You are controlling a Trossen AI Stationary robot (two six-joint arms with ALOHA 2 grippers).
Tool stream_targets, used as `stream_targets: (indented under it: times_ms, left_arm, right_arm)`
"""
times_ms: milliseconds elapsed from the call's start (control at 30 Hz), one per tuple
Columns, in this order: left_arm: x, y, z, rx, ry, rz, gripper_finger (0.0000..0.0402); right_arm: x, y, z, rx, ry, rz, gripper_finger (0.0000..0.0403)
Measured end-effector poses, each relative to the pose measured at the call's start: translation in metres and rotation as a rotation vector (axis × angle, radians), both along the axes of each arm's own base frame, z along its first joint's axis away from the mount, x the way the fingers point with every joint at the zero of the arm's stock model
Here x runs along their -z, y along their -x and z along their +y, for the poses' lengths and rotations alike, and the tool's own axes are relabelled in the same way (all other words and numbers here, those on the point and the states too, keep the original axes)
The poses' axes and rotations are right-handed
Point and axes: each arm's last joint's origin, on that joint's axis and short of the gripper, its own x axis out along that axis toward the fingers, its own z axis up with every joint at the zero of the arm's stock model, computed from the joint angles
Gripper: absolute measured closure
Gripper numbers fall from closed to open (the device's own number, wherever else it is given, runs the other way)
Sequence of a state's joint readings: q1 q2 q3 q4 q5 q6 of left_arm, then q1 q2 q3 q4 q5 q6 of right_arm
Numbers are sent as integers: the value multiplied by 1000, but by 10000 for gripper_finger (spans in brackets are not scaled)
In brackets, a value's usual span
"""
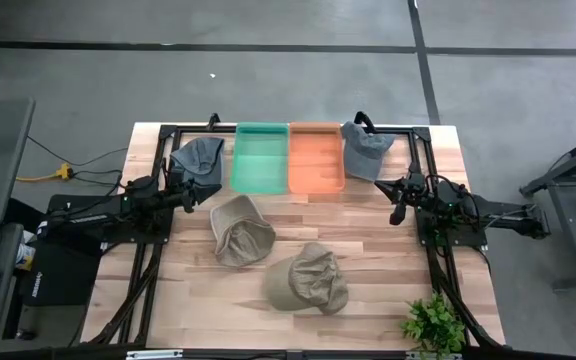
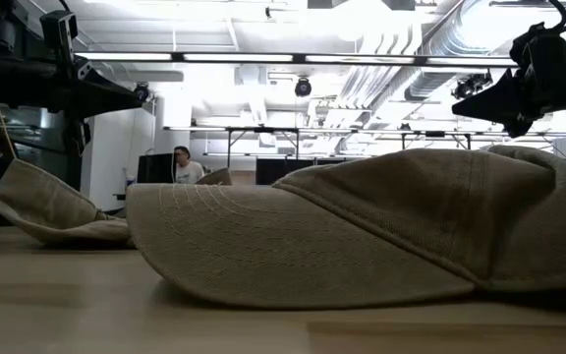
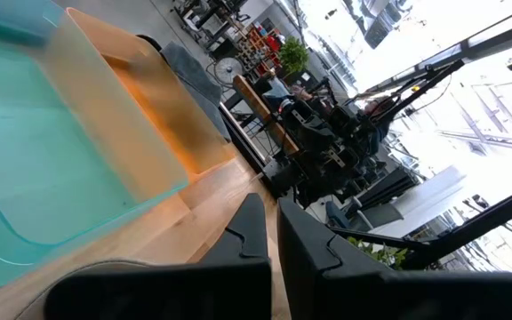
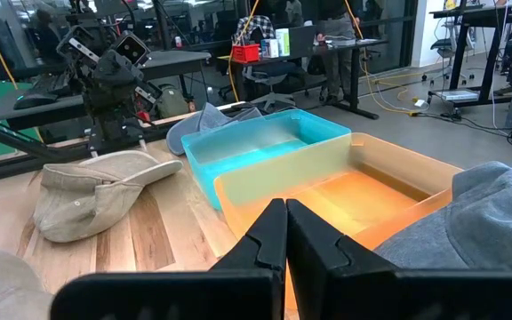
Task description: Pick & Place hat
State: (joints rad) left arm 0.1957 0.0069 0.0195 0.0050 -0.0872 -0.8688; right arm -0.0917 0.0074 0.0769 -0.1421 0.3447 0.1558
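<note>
Four hats lie on the wooden table. One tan hat (image 1: 308, 280) (image 2: 362, 226) rests near the front on its brim and crown. A second tan hat (image 1: 240, 230) (image 4: 96, 191) lies upturned left of the middle. A grey hat (image 1: 198, 158) lies at the far left, and another grey hat (image 1: 365, 148) (image 4: 487, 222) at the far right. My left gripper (image 1: 190, 197) (image 3: 272, 222) hovers shut beside the far-left grey hat. My right gripper (image 1: 398, 208) (image 4: 285, 231) hovers shut near the far-right grey hat. Neither gripper holds anything.
A green bin (image 1: 260, 158) (image 4: 265, 147) and an orange bin (image 1: 316, 158) (image 4: 363, 191) stand side by side at the table's far edge, between the grey hats. A small green plant (image 1: 433, 325) stands at the near right corner. Bare wood lies at the near left.
</note>
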Motion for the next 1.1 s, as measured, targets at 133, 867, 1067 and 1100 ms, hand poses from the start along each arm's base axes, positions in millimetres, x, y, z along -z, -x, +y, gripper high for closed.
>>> stream_targets:
  times_ms: [133, 867, 1067, 1100]
  left_arm:
    - [0, 0, 0, -1, 0, 0, 402]
    - [1, -1, -2, 83, 0, 7, 402]
    - [-8, 1, -2, 50, -102, 39, 393]
    - [-12, 2, -1, 31, -126, 34, 389]
  right_arm:
    - [0, 0, 0, 0, 0, 0, 402]
    - [0, 0, 0, 0, 0, 0, 402]
    - [0, 0, 0, 0, 0, 0, 402]
    - [0, 0, 0, 0, 0, 0, 402]
